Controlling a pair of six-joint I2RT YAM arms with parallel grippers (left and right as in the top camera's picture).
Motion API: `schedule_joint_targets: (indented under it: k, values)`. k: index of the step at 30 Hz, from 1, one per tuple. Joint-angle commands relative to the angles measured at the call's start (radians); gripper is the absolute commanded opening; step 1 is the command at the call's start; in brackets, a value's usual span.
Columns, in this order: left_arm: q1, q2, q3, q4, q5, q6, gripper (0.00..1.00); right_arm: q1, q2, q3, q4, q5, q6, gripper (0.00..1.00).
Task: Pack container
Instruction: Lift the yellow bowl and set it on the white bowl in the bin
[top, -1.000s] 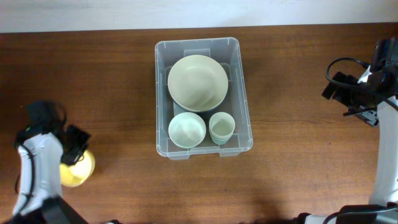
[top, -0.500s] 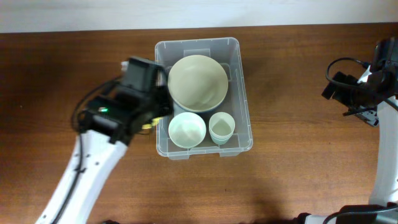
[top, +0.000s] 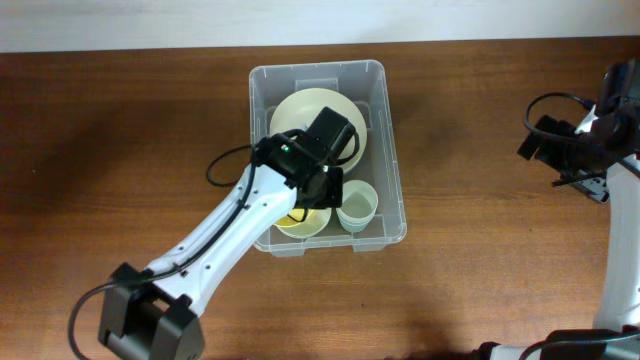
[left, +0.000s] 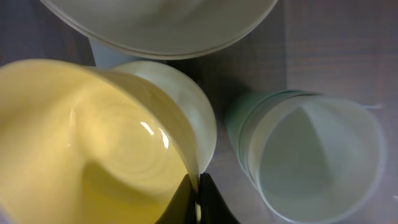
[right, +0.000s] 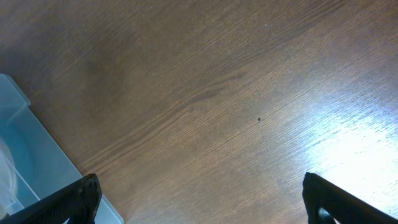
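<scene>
The clear container (top: 396, 182) stands mid-table. It holds a large cream bowl (top: 300, 108) at the back, a small pale green bowl (left: 189, 102) at front left and a pale green cup (top: 357, 206) at front right. My left gripper (left: 199, 200) is shut on the rim of a yellow bowl (left: 93, 143). It holds that bowl inside the container, right over the small pale green bowl, which it mostly hides. The yellow bowl also shows in the overhead view (top: 298, 222). My right gripper (right: 199, 199) is open and empty above bare table to the right.
The table is brown wood (top: 480, 260). A corner of the container (right: 25, 143) shows at the left of the right wrist view. The right arm with its cables (top: 575, 140) is at the table's right edge.
My left arm swung from the table's far left to the container with the yellow bowl in it, and now holds it over the small pale green bowl. The right arm has not moved.
</scene>
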Motion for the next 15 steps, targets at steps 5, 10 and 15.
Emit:
schedule_joint_targets:
  k: [5,10,15]
  values:
    - [0.003,0.013,0.021,-0.014,0.008,0.016,0.57,-0.002,0.004,-0.005,0.003,-0.002,-0.009,0.99]
    - [0.103,-0.027,0.037,-0.095,-0.064,0.003,0.58,-0.002,0.009,-0.005,0.003,-0.002,-0.009,0.99]
    - [0.317,-0.169,0.040,-0.135,-0.150,0.005,0.59,-0.001,0.023,-0.005,0.004,-0.004,-0.009,1.00]
